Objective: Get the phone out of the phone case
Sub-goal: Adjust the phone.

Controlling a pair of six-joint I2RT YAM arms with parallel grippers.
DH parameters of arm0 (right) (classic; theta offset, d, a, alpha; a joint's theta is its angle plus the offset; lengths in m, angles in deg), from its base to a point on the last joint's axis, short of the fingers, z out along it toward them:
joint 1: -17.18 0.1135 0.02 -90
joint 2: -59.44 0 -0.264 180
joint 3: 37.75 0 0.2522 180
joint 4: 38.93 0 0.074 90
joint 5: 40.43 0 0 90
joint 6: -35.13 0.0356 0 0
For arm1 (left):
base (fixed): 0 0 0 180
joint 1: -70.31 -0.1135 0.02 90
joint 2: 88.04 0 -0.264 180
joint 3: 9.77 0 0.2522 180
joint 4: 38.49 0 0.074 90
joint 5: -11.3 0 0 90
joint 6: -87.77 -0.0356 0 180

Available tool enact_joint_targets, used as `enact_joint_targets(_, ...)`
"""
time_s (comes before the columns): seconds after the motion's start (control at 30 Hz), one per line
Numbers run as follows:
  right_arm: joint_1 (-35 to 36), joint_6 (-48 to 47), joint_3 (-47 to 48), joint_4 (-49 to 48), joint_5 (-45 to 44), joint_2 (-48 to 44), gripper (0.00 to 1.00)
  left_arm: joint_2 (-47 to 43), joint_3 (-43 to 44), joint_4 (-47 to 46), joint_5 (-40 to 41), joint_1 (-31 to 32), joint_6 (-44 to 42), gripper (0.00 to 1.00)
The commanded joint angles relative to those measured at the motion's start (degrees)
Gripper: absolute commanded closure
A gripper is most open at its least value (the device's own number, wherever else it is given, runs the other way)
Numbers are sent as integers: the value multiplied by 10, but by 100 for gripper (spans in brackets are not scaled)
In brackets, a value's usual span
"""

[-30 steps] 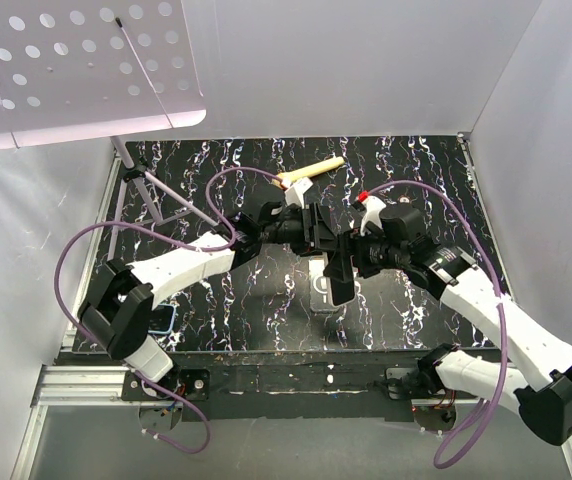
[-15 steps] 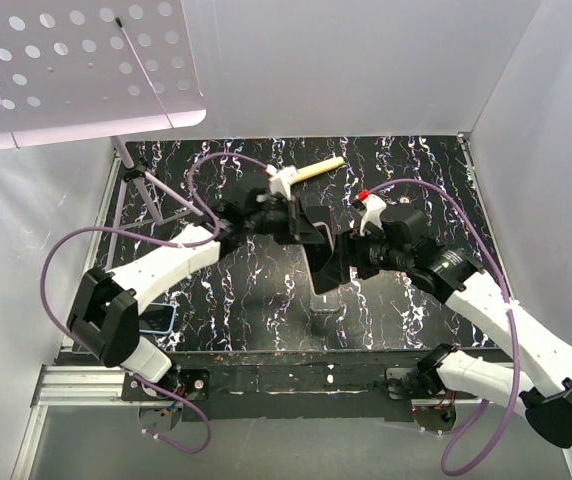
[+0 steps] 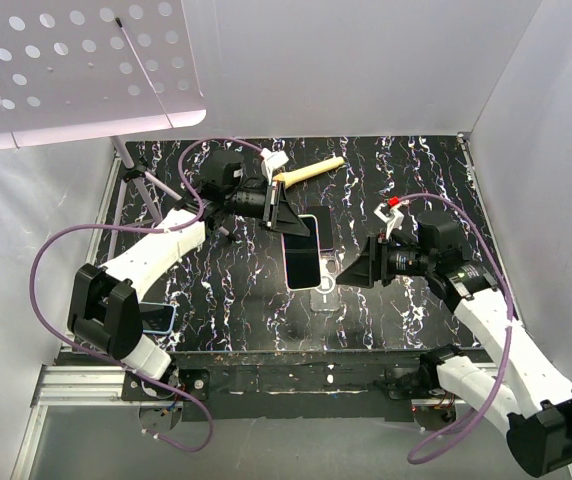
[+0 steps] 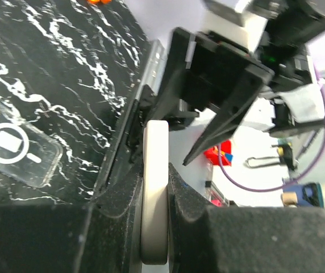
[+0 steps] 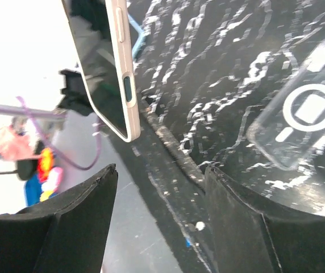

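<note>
A: Clear plastic case, ring on its back, flat on the black marbled tabletop, empty. Just beside it, right fingers spread, nothing in them.
B: And the phone?
A: Still in its pale case, raised over the clear case's far end, long axis near-to-far. Pale rounded edge, glossy dark screen.
B: Held by?
A: By the left fingers, clamped on its far end. Right arm's nearer the clear case. I wouldn't call removal done yet.

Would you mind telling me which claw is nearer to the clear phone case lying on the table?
Right. The right claw hangs open just beside the case; the left claw is farther back, shut on the phone.
</note>
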Motion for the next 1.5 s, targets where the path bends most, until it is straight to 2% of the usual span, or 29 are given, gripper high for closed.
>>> enact_joint_targets(0.0, -29, 58, -39, -148, 231, -1, 29, -15, 15, -67, -107, -2, 32, 100)
enact_joint_targets(0.13, -26, 113, -58, -236, 241, 12, 25, -18, -1, -113, -108, 2, 78, 100)
enact_joint_targets(0.3, 13, 213, -80, -394, 202, 35, 30, -21, -13, -164, -97, 13, 121, 100)
enact_joint_targets(0.43, 41, 269, -87, -470, 189, 76, 45, -22, -49, -285, -84, 17, 227, 100)
enact_joint_targets(0.5, 47, 287, -89, -499, 187, 89, 57, -18, -59, -332, -80, 20, 263, 100)
enact_joint_targets(0.57, 49, 307, -93, -525, 187, 95, 72, -17, -60, -328, -71, 23, 269, 100)
enact_joint_targets(0.63, 49, 327, -100, -560, 185, 94, 98, -19, -61, -303, -55, 24, 260, 99)
enact_joint_targets(0.7, 49, 336, -106, -570, 162, 86, 99, -27, -70, -283, -32, 24, 255, 77)
enact_joint_targets(0.77, 49, 341, -110, -579, 139, 79, 99, -35, -93, -299, -11, 25, 278, 64)
enact_joint_targets(0.83, 49, 350, -114, -592, 126, 75, 99, -38, -119, -348, -4, 25, 311, 57)
enact_joint_targets(0.9, 50, 357, -117, -604, 118, 73, 99, -40, -140, -388, -2, 25, 342, 56)
enact_joint_targets(1.0, 50, 375, -116, -627, 125, 77, 99, -39, -150, -426, -1, 31, 366, 65)
enact_joint_targets(1.1, 53, 373, -106, -625, 145, 83, 99, -37, -135, -418, 1, 39, 361, 85)
enact_joint_targets(1.13, 55, 369, -107, -620, 148, 83, 92, -36, -129, -417, 1, 39, 360, 96)
enact_joint_targets(1.17, 56, 355, -104, -599, 147, 82, 83, -32, -116, -416, -2, 39, 361, 100)
enact_joint_targets(1.23, 56, 313, -96, -519, 150, 77, 65, -29, -99, -415, -16, 39, 360, 100)
enact_joint_targets(1.37, 56, 250, -103, -439, 155, 50, 44, -22, -57, -353, -40, 39, 324, 100)
enact_joint_targets(1.47, 56, 238, -112, -443, 173, 33, 42, -18, -47, -360, -55, 38, 330, 100)
